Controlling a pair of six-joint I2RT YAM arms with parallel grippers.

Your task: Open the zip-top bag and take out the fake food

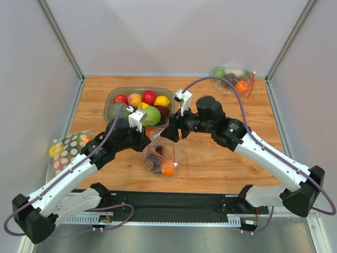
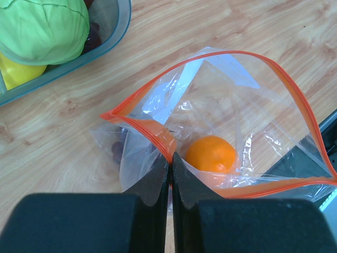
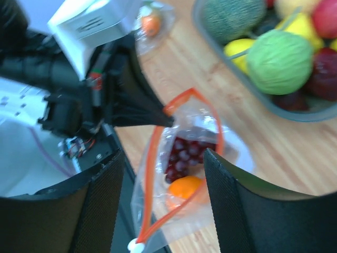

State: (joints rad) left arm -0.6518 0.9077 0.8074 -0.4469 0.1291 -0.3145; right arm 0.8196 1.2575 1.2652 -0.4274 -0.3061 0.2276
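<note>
The clear zip-top bag (image 1: 158,149) lies mid-table with its orange-red mouth (image 2: 142,124) spread open. Inside are a small orange (image 2: 210,154) and a dark purple grape bunch (image 3: 184,153). My left gripper (image 2: 172,158) is shut on the near rim of the bag's mouth and holds it up. My right gripper (image 3: 163,158) is open and empty, just above the open mouth, apart from the plastic. A light green round fruit (image 1: 151,115) lies in the clear tub.
The clear tub (image 1: 110,97) behind the bag holds red apples, yellow lemons and a dark green squash. A polka-dot bag (image 1: 71,147) lies at the left edge. A second zip bag (image 1: 231,79) with food sits at the back right corner.
</note>
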